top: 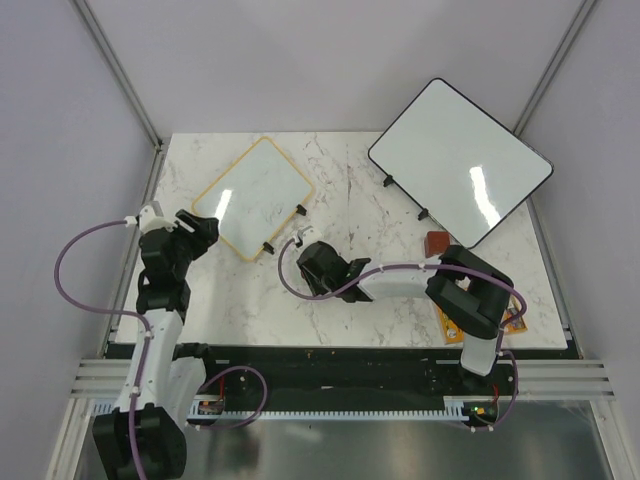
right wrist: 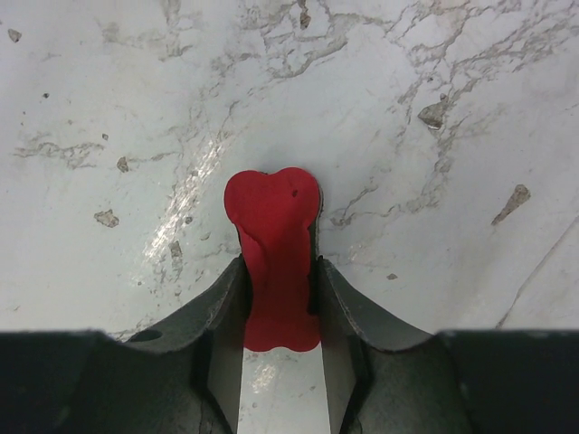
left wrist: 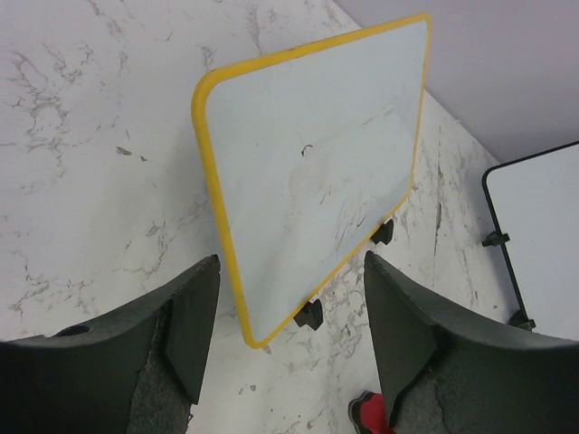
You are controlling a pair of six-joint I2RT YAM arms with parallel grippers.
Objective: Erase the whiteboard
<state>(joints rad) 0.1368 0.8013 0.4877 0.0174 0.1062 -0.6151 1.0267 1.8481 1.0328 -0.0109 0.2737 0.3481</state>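
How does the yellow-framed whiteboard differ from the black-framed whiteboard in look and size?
The yellow-framed whiteboard has a yellow rim, the black-framed whiteboard a black one. The yellow-framed one looks smaller. It bears faint pen marks; the black-framed one looks clean. Both are rectangular, with rounded corners and small black clips.

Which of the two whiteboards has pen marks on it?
The smaller yellow-framed whiteboard, which shows faint scribbles; the larger black-framed whiteboard looks clean.
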